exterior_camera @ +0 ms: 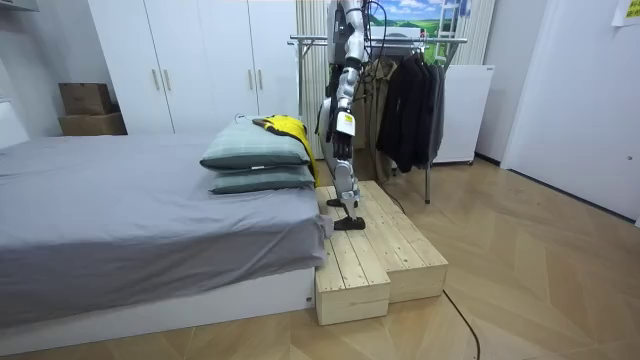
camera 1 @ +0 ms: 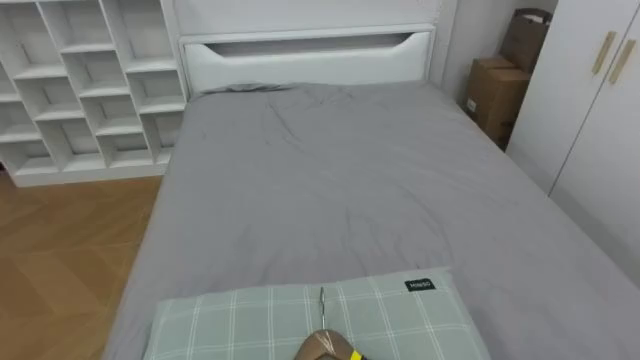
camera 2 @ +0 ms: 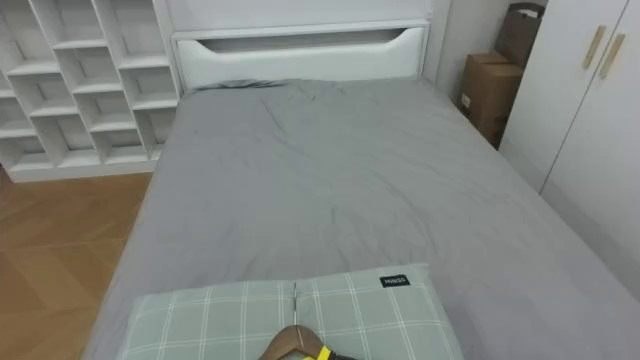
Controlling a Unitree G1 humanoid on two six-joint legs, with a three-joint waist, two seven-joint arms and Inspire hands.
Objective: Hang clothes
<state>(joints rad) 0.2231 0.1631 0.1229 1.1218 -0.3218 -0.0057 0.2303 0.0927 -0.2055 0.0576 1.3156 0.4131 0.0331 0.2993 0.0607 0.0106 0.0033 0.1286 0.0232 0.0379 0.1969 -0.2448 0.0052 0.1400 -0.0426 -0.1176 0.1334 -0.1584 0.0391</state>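
Yellow garment on a hanger at the foot of the bed

The wooden hanger [camera 1: 322, 346] and yellow garment [exterior_camera: 286, 126] lie on the checked pillow [camera 1: 250, 320] at the foot of the bed [camera 1: 330, 180]. The robot stands on a wooden platform [exterior_camera: 375, 250] against that end. Its left hand [exterior_camera: 342, 125] hangs at its side, and I cannot tell how the fingers are set. The white headboard [camera 1: 300, 55] is at the bed's far end.

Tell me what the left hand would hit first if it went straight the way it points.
Probably the wooden platform: the left hand hangs pointing downward at the robot's side; depth is hard to judge.
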